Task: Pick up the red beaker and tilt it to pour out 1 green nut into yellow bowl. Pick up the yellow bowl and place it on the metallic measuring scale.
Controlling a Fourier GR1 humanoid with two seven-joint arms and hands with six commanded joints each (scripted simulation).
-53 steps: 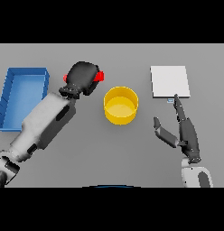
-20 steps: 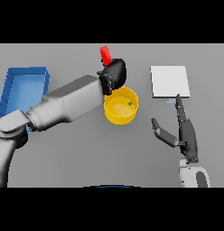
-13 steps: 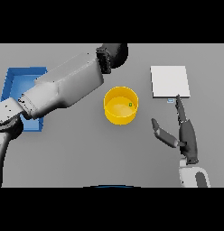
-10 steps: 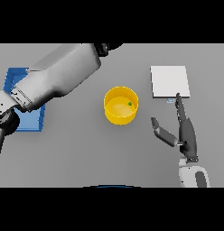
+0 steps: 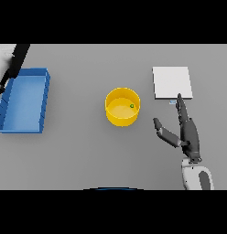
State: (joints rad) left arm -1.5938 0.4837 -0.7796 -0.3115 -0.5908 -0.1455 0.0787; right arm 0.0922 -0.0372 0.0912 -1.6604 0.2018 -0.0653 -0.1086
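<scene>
The yellow bowl (image 5: 122,108) stands upright near the table's middle, and a small green nut (image 5: 132,106) lies inside it near its right wall. Right of it, further back, lies the flat white measuring scale (image 5: 172,82). My right hand (image 5: 187,132) rests open on the table just in front of the scale, fingers straight and pointing at it, thumb spread toward the bowl. Of my left arm only a white part and a dark strip (image 5: 14,65) show at the far left edge, above the blue bin. The red beaker shows nowhere in view.
A blue open bin (image 5: 24,123) stands at the table's left side, with nothing visible inside it. Grey table surface lies between the bin and the bowl and along the front.
The left arm tipped the red beaker over the bowl, where the nut now lies, then swung back and left to the frame's edge. The beaker has gone from view. The right hand has not moved.
</scene>
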